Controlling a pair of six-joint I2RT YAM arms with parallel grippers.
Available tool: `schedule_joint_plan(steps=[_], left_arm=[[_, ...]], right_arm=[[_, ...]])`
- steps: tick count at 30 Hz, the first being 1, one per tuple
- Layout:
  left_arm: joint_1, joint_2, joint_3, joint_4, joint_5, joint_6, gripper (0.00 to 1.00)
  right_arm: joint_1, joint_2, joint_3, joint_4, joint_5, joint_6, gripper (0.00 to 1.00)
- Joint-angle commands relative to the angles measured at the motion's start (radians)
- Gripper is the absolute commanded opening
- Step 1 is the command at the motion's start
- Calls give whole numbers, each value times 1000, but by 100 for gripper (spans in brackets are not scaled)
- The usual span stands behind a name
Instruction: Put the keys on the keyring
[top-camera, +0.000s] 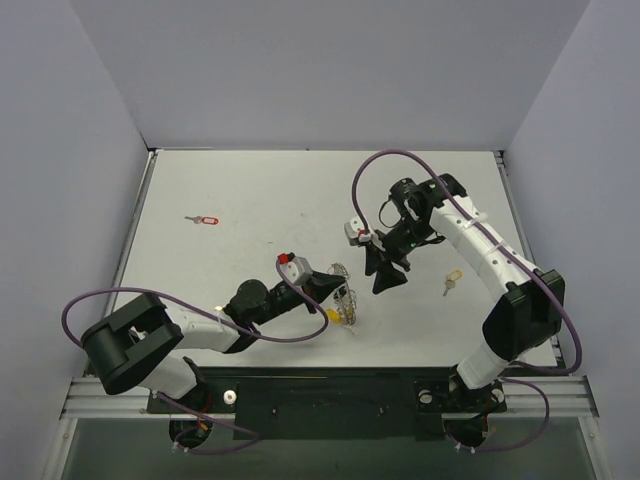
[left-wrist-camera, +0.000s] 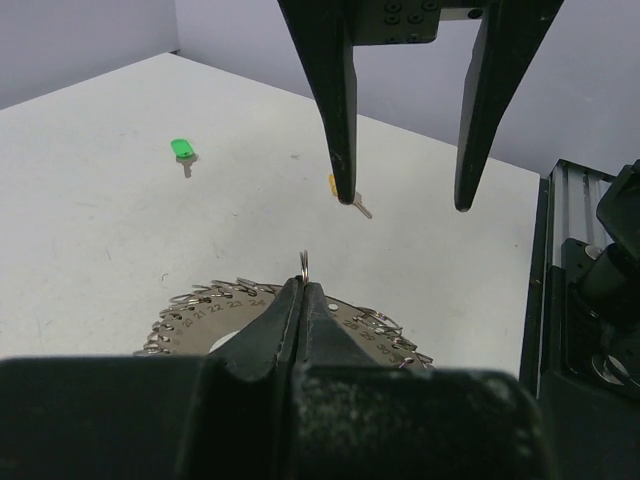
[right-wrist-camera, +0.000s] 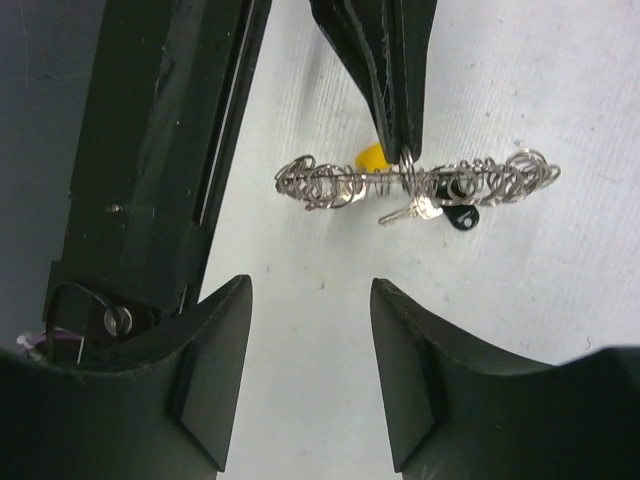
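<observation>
The keyring (top-camera: 340, 280) is a silver numbered disc rimmed with small wire loops. My left gripper (top-camera: 341, 279) is shut on one rim loop (left-wrist-camera: 303, 264) and holds the keyring (left-wrist-camera: 200, 312) tilted on edge above the table. In the right wrist view the keyring (right-wrist-camera: 330, 185) is edge-on, with a dark grey-headed key (right-wrist-camera: 455, 214) hanging from it and a yellow head (right-wrist-camera: 370, 156) behind. My right gripper (top-camera: 385, 272) is open and empty, just right of the keyring, also seen in its own view (right-wrist-camera: 310, 290). Loose keys: red (top-camera: 205, 219), yellow (top-camera: 452, 281), green (left-wrist-camera: 181, 150).
The right gripper's fingers (left-wrist-camera: 335, 100) hang in front of the left wrist camera, with the loose yellow key (left-wrist-camera: 340, 188) behind one. A black rail (left-wrist-camera: 575, 300) runs along the table's near edge. White walls close the table's sides and back.
</observation>
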Motion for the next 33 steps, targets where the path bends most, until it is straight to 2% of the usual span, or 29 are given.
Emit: schedule_joint_plan(steps=[1,14,24,31,33], left_arm=[[-1,-20,7,205,-10,-40,0],[1,-1,22,234,-5,-54,0],[1,-3,24,233,-6,-48,0],[-1,-8,21,234,-8,-51,0],[-1,-8,21,234,-10,-51,0]], right_arm=[[6,49,35,-3,-145,-58,45],[37,155,104,0,-155,-32,38],[69,180,109,0,-148,-35,24],[83,189,107,-2,-143,-38,10],[84,194,109,0,-143,-38,9]])
